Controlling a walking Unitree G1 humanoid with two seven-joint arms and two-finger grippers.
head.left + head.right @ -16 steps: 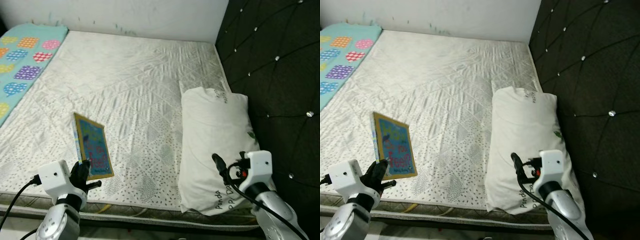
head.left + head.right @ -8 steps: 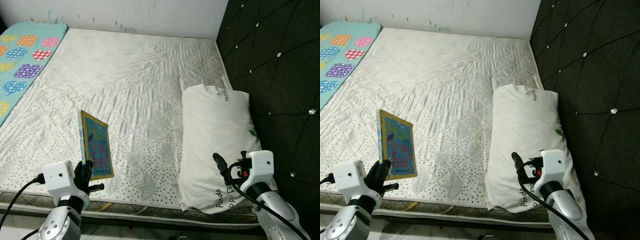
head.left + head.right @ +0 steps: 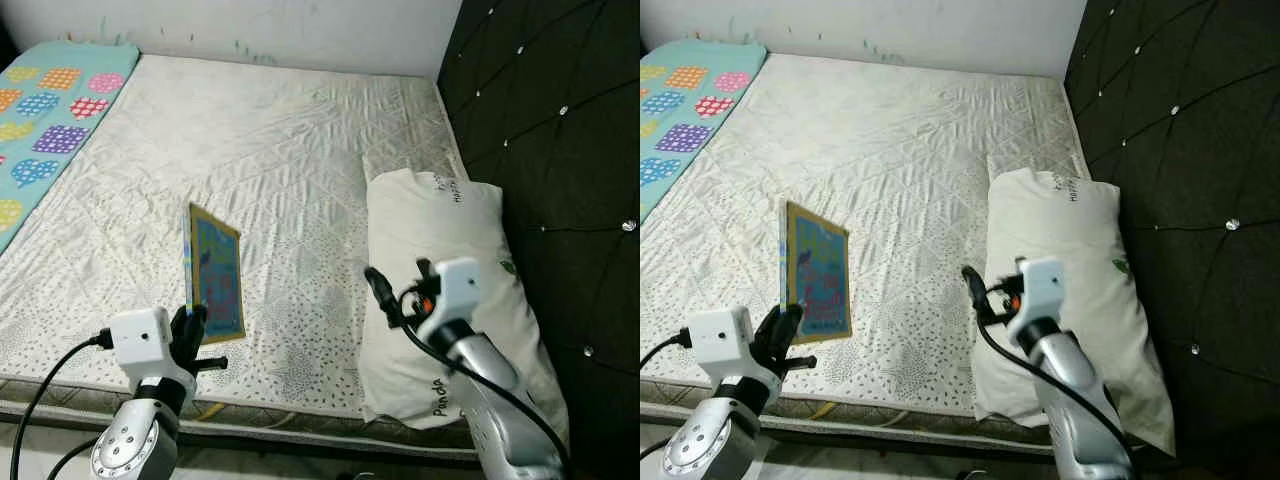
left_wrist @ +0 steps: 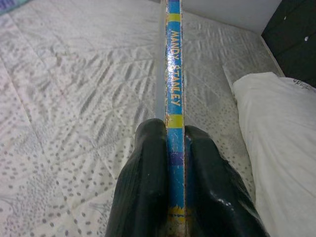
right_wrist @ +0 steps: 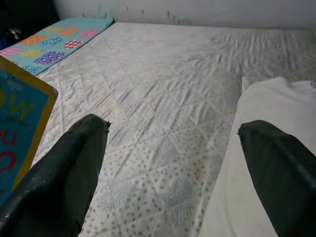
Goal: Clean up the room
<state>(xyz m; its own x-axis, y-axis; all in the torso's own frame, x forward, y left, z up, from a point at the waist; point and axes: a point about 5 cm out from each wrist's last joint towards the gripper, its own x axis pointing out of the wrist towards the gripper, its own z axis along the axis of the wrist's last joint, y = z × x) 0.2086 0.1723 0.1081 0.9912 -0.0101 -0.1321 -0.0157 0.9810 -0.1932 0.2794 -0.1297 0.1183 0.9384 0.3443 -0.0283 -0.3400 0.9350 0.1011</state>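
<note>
A thin picture book (image 3: 215,274) with a yellow border and blue cover stands nearly upright above the mattress (image 3: 270,170) near its front edge. My left gripper (image 3: 190,328) is shut on the book's lower end; in the left wrist view both black fingers (image 4: 148,187) squeeze its blue spine (image 4: 174,94). My right gripper (image 3: 378,292) is open, raised above the left part of the white pillow (image 3: 460,270). The right wrist view has the book's cover (image 5: 17,123) off to one side of the spread fingers (image 5: 64,168).
A turquoise blanket with coloured patches (image 3: 45,110) covers the mattress's far left. A black tufted headboard (image 3: 560,130) runs along the right side. A white wall (image 3: 250,25) stands behind the bed. The mattress's front edge (image 3: 300,425) lies just ahead of my arms.
The left gripper has lifted the nearly upright book slightly and carried it rightward. The right gripper has swung left and up, over the pillow toward the book.
</note>
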